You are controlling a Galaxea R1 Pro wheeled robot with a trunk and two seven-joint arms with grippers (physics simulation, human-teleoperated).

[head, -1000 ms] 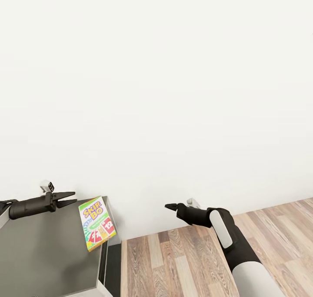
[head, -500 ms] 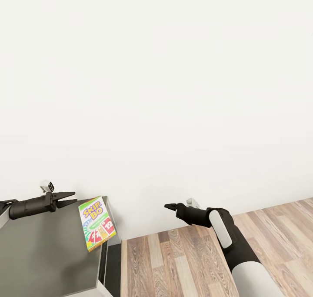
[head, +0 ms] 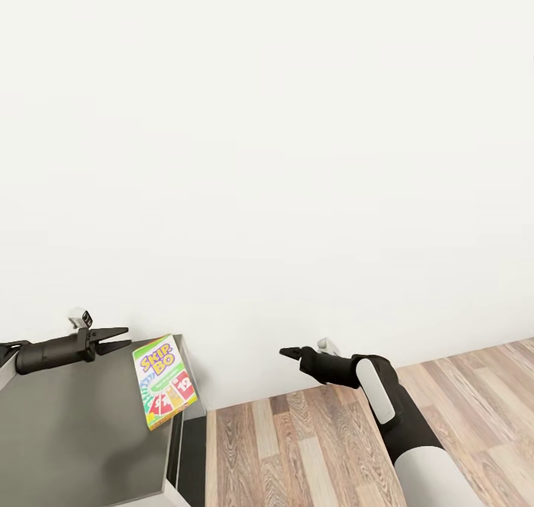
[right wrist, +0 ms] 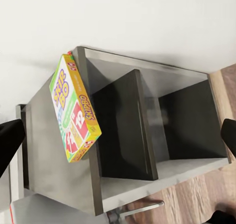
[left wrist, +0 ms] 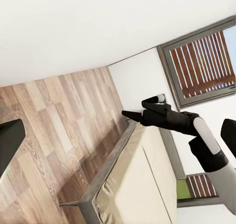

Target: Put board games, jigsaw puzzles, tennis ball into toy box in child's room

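Skip-Bo (head: 165, 381) still at the tabletop (head: 74, 440) rim; left hand (head: 119, 339) apart, right hand (head: 285, 352) together, both empty.

Skip-Bo box (head: 165, 381): printed card, smooth, slight sheen
counter (head: 74, 433): dark grey top, matt, smooth
floor (head: 311, 447): wood planks, visible grain, low sheen
wall (head: 267, 158): white, matt, plain
right arm (head: 386, 403): black and white shell, smooth plastic look

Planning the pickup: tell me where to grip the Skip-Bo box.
Grip the Skip-Bo box across its two long edges, coming from above. It lies flat on the dark grey side unit, one edge overhanging the rim, so its thin sides are probably easiest to reach.
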